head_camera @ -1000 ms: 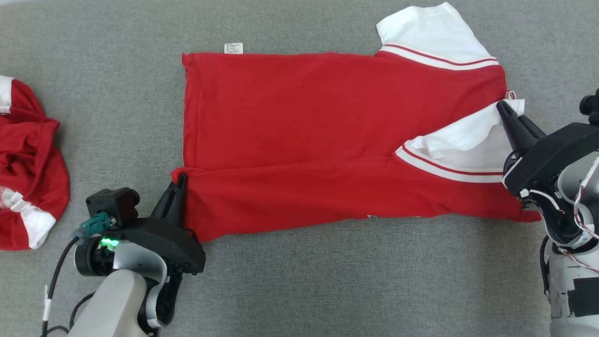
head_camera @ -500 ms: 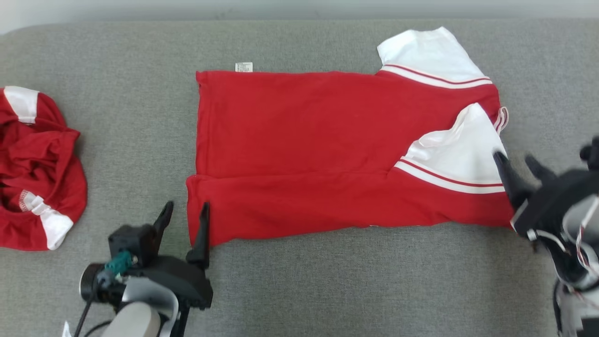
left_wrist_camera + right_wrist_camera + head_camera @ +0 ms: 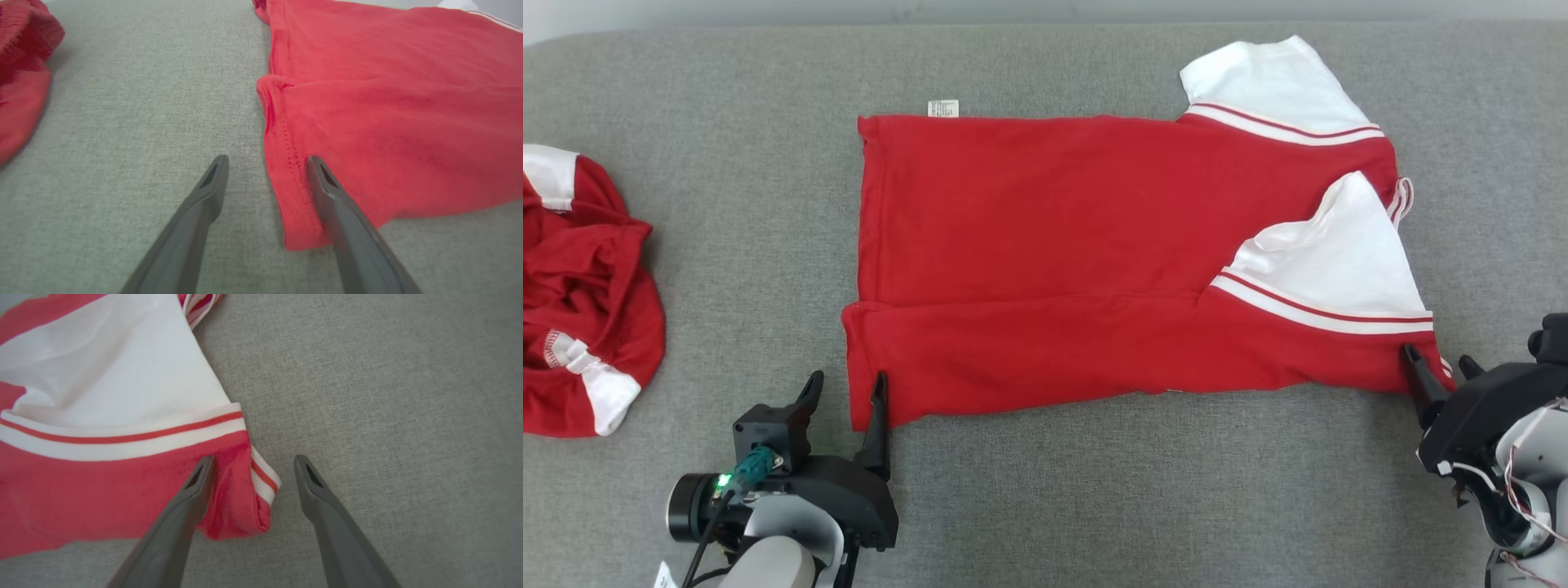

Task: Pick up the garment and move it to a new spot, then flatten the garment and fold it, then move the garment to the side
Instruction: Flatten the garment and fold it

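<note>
The garment (image 3: 1094, 245), a red T-shirt with white sleeves, lies spread on the grey padded surface (image 3: 1094, 498), its near long edge folded over onto the body. My left gripper (image 3: 848, 377) stands open at the shirt's near left corner. In the left wrist view that gripper (image 3: 266, 159) straddles the hem of the garment (image 3: 388, 122), one finger over the cloth and one over bare surface. My right gripper (image 3: 1436, 356) is open at the near right corner. In the right wrist view this gripper (image 3: 254, 458) straddles the striped corner of the garment (image 3: 102, 490). Neither holds anything.
A second red-and-white garment (image 3: 580, 286) lies crumpled at the far left, also visible as a red heap (image 3: 20, 61) in the left wrist view. A white label (image 3: 943, 108) sticks out at the shirt's far edge. The surface's back edge runs along the top.
Both grippers opened and let go of the shirt's near corners, then drew back toward me. The folded edge and white sleeve settled flat. The head camera shifted a little.
</note>
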Motion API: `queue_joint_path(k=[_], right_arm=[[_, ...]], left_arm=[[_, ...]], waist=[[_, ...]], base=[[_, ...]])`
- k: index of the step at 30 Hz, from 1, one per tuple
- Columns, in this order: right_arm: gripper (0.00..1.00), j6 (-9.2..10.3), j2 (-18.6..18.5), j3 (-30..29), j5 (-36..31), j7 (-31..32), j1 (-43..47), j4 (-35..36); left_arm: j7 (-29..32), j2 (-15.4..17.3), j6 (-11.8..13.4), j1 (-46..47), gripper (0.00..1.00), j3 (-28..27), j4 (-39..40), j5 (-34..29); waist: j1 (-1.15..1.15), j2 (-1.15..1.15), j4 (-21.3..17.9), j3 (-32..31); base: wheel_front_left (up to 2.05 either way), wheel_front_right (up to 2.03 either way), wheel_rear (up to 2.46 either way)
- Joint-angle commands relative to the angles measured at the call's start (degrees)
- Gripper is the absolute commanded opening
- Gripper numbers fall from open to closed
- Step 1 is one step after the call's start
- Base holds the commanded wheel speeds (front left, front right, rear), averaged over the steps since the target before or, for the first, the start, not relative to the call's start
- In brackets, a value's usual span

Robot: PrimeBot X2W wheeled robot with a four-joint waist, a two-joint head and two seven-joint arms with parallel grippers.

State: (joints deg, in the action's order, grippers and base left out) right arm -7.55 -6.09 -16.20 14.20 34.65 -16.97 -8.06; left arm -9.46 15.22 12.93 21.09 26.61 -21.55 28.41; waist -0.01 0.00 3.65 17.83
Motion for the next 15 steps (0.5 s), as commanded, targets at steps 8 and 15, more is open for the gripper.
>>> queue_joint_path(k=[8, 15], right_arm=[[0.69, 0.14, 1.61, 1.05, -0.25, 3.51, -0.81, -5.43], [0.0, 0.06, 1.37, 2.39, 1.89, 4.67, 1.49, -3.48]], left_arm=[[2.59, -1.2, -1.95, 1.07, 1.0, 1.73, -4.08, 1.49], [4.6, -1.82, -3.53, 0.44, 0.0, 2.79, -6.69, 2.68]], waist=[[0.01, 0.0, 0.18, 1.64], [0.01, 0.0, -0.11, 0.9]], base=[[0.0, 0.0, 0.0], [0.0, 0.0, 0.0]])
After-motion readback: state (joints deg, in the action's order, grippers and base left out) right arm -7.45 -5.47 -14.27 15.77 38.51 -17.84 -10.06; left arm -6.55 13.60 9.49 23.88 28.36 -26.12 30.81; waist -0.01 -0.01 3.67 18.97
